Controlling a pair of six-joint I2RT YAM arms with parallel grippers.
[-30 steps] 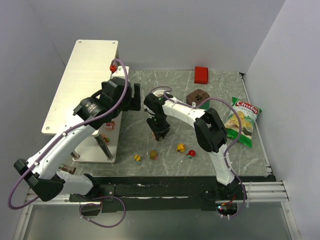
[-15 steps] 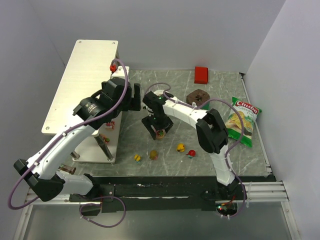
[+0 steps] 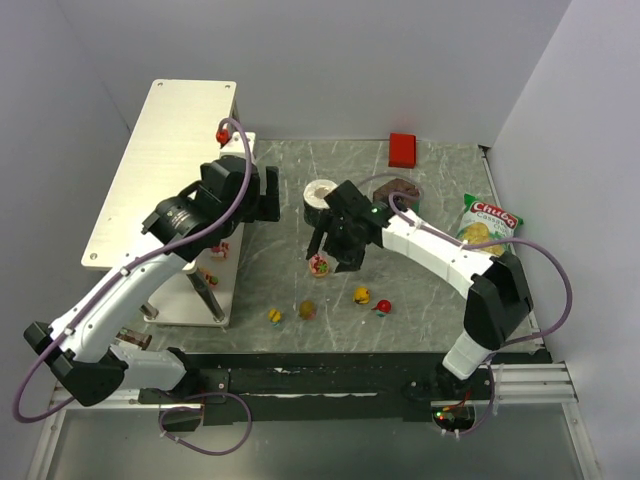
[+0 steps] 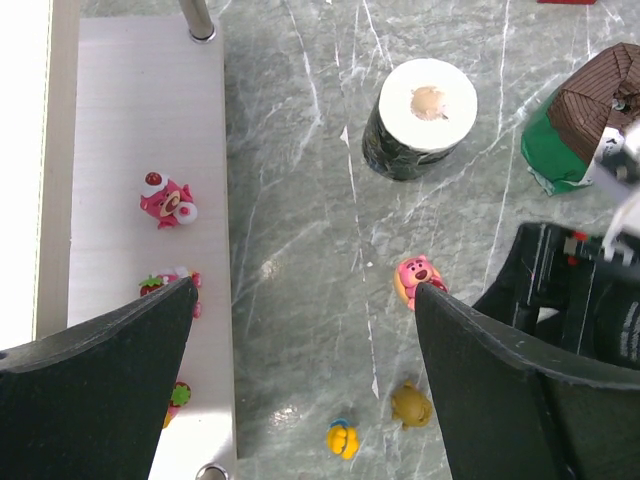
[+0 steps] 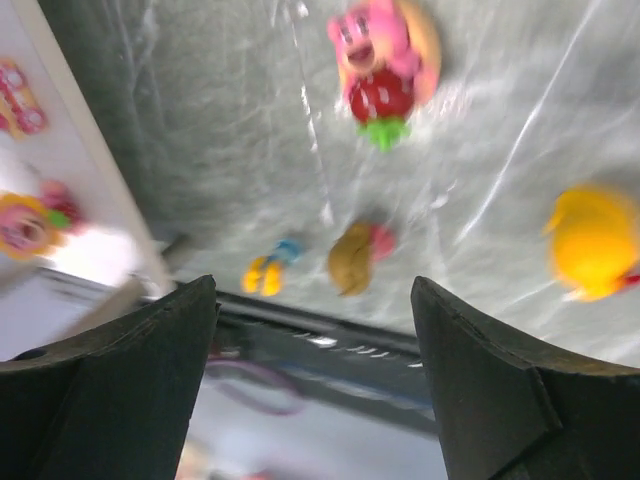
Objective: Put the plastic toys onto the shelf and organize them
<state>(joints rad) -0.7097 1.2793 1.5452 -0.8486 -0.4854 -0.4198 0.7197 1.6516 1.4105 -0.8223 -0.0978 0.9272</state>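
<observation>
The shelf (image 3: 165, 160) stands at the left, with small pink toys on its lower tier (image 4: 150, 120): one pink toy (image 4: 167, 199), a second (image 4: 170, 283) and a third (image 4: 178, 395). A pink bear toy (image 3: 319, 265) lies on the table just below my right gripper (image 3: 333, 250), which is open and holds nothing. In the right wrist view the pink bear toy (image 5: 385, 60) is well ahead of the open right gripper (image 5: 312, 290). A yellow-blue toy (image 3: 274, 316), an olive toy (image 3: 307, 310), a yellow toy (image 3: 362, 295) and a red toy (image 3: 383, 306) lie near the front. My left gripper (image 4: 305, 290) hovers open by the shelf's edge.
A white roll (image 3: 320, 193) and a brown-and-green object (image 3: 397, 190) stand mid-table behind the right gripper. A red block (image 3: 402, 149) sits at the back and a green chip bag (image 3: 485, 235) at the right. Walls close in on both sides.
My right gripper opened and let the pink bear toy down on the table, then rose straight up. The left arm barely moved.
</observation>
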